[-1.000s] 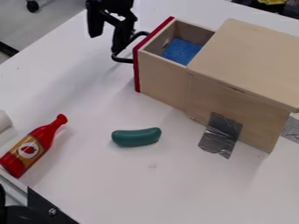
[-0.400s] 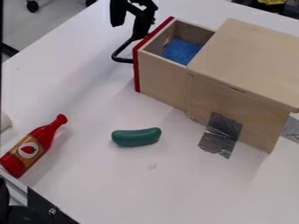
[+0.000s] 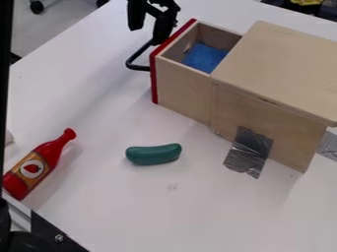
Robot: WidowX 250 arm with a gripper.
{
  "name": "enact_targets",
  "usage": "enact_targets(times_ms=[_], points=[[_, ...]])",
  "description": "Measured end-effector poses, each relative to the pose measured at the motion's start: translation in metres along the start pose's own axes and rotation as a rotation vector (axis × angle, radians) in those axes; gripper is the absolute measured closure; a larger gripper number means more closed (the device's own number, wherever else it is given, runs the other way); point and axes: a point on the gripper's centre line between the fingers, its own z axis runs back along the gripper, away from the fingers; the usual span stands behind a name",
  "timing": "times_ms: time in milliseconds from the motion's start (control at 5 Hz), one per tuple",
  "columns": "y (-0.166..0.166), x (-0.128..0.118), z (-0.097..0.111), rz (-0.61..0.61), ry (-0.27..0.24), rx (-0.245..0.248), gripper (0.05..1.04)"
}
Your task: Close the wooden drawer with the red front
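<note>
Hanging empty, jaws apart, at eleven o'clock, my pincer (image 3: 147,35) could snag the drawer handle (image 3: 138,67) if lowered askew.

The black gripper (image 3: 146,35) hangs near the top edge, jaws parted, one beside the black handle (image 3: 135,67) of the open wooden drawer (image 3: 182,89). Inside the red-fronted drawer lies a blue piece (image 3: 205,58). Silvery tape (image 3: 249,151) runs from the wooden box (image 3: 280,66) onto the white bench (image 3: 191,211). A green toy (image 3: 153,154) lies between box and red bottle (image 3: 41,163), touching neither.
</note>
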Motion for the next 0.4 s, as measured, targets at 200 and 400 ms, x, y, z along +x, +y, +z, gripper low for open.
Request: enact_targets(times_ms=[200,400], points=[[-0.0077,0.0006,-0.0065,-0.013,-0.005,-0.035,0.086],[-0.0152,0.0003,-0.0094,-0.024,-0.014,-0.059,0.086]])
